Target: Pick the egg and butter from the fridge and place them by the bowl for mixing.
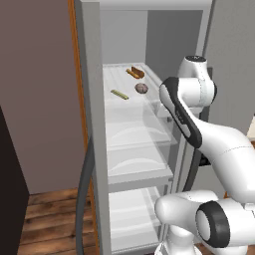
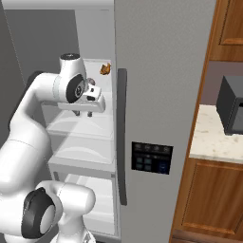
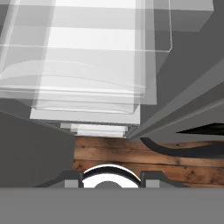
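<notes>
The fridge stands open. On its upper white shelf lie the speckled egg and, to its left, the thin olive-yellow butter. My gripper hangs at the front of the shelves, right of and below the egg, pointing down. Its fingertips stand apart with nothing between them, so it is open. In the hand view the gripper looks down past the translucent shelves to the wood floor. My arm hides the gripper in the left base view. The bowl is out of view.
An orange-brown hot-dog-shaped item lies at the back of the same shelf. The fridge's shut right door carries a long dark handle and a control panel. A dark appliance sits on the counter to the right.
</notes>
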Controlling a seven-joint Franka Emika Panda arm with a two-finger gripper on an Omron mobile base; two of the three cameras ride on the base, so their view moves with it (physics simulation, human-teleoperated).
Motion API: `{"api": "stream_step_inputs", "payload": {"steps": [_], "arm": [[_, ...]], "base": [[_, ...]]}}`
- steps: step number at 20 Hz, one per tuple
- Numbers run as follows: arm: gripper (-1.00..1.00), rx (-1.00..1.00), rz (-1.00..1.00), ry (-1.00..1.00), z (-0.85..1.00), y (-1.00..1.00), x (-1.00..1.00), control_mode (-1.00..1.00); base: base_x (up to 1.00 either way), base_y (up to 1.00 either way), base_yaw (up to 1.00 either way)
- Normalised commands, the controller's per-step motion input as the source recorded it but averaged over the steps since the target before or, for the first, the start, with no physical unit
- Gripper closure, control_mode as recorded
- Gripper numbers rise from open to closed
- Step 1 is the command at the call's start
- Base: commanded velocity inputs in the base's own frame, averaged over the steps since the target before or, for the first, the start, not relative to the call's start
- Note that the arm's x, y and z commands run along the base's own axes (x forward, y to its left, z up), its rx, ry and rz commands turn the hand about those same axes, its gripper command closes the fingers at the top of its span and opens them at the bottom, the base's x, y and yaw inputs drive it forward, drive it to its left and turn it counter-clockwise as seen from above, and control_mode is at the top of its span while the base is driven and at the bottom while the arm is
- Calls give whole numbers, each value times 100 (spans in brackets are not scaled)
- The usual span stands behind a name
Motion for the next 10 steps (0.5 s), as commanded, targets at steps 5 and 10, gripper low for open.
{"api": "stream_step_inputs", "payload": {"steps": [5, 10], "arm": [[-100, 0, 0, 0, 0, 0, -3, -100], [-100, -5, 0, -2, -1, 12, -4, -100]], "base": [[0, 0, 0], [0, 0, 0]]}}
